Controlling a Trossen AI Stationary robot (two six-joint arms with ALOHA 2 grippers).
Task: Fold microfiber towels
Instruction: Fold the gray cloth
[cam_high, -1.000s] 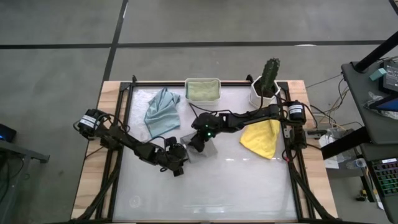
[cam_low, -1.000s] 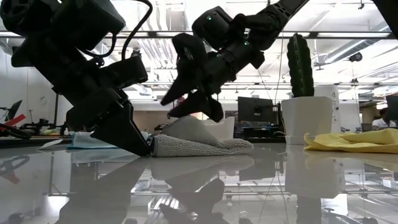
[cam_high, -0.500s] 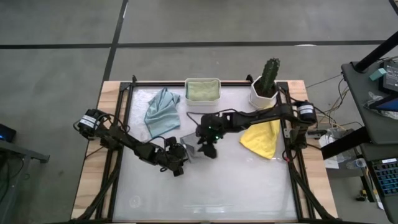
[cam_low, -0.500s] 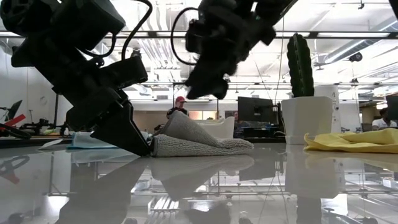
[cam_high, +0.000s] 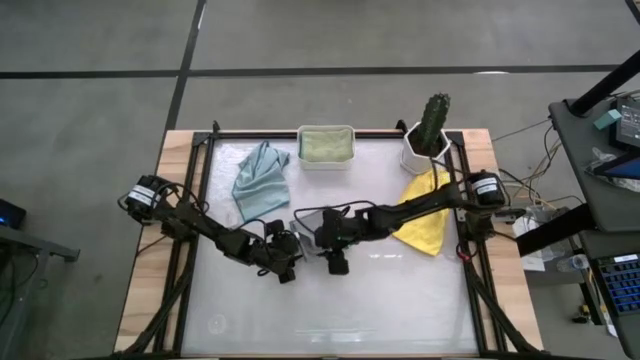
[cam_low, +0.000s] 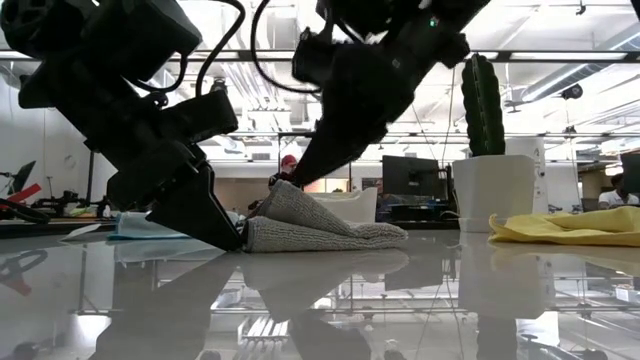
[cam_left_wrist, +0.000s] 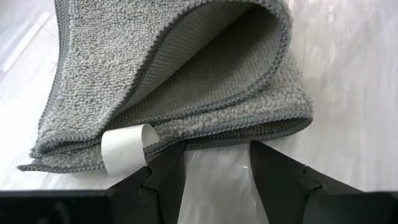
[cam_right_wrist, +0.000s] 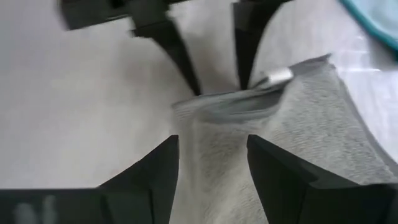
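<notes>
Now mid-fold on grey towel (cam_high: 308, 222) at table centre, doubled over, top layer gaping. My left gripper (cam_left_wrist: 217, 163) spread, tips touching fold edge, nothing held. Right gripper (cam_right_wrist: 211, 163) parted above towel, empty. Next I judge: press top layer flat, align edges.

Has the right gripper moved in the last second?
Yes. In the high view the right gripper has slid away from the white tub, toward the table's near edge, still over the grey towel.

Grey towel (cam_high: 308, 222) hemmed by 2 end effectors.
</notes>
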